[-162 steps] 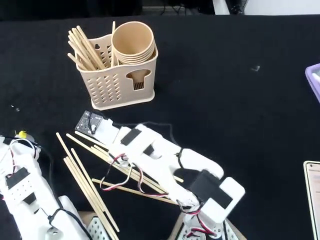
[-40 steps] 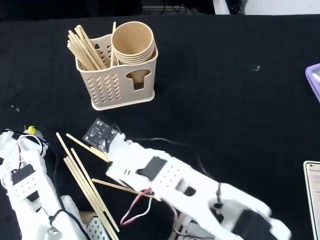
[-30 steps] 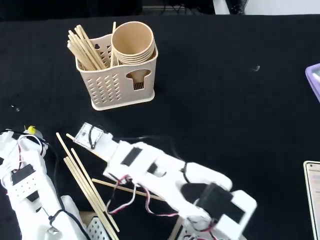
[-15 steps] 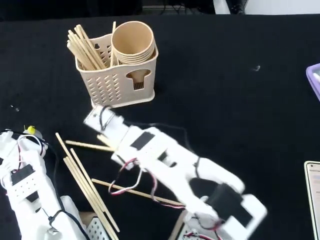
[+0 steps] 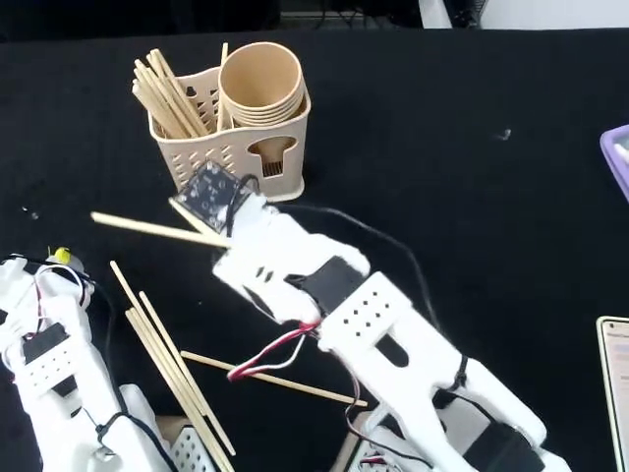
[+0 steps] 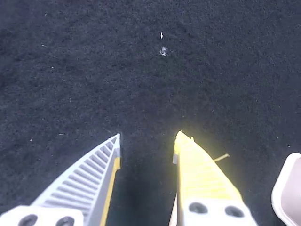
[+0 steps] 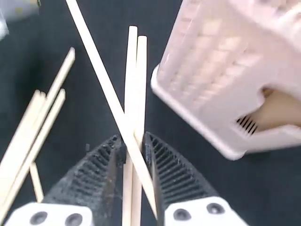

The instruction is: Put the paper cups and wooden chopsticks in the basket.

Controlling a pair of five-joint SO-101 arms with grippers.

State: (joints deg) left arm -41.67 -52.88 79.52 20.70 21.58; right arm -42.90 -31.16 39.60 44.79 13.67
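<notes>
Black table point(image 5: 472, 197), cloth-covered.

Right arm point(image 5: 373, 334): reaches diagonally from the near edge toward the basket. In the high view its wrist camera board covers the jaws.

Left arm point(image 5: 49, 364): low at the near left corner, well apart from the basket.

Basket point(image 5: 231, 162): beige, perforated, upright at far left of the table, two compartments. In the right wrist view its lower wall and cut-out handle point(image 7: 221, 80) sit just beside the held sticks; I cannot tell whether they touch.

Paper cups point(image 5: 260, 84): nested stack, upright, in the basket's right compartment.

Basket chopsticks point(image 5: 162, 93): a bundle leaning in the left compartment, tips above the rim.

Loose chopsticks point(image 5: 167, 359): several lying side by side on the cloth near the left arm, plus a single stick point(image 5: 265, 377) lying across below the right arm. The right wrist view catches their ends point(image 7: 37, 122).

Right gripper point(image 7: 134, 139): clamped on the held chopsticks point(image 7: 134, 84), two parallel and one crossing them at a slant. From above, one long stick point(image 5: 138, 225) juts leftward, just in front of the basket.

Left gripper point(image 6: 148, 135): fingers apart, nothing between them, over bare cloth.

White speck point(image 6: 162, 49): on the cloth beyond its tips.
</notes>
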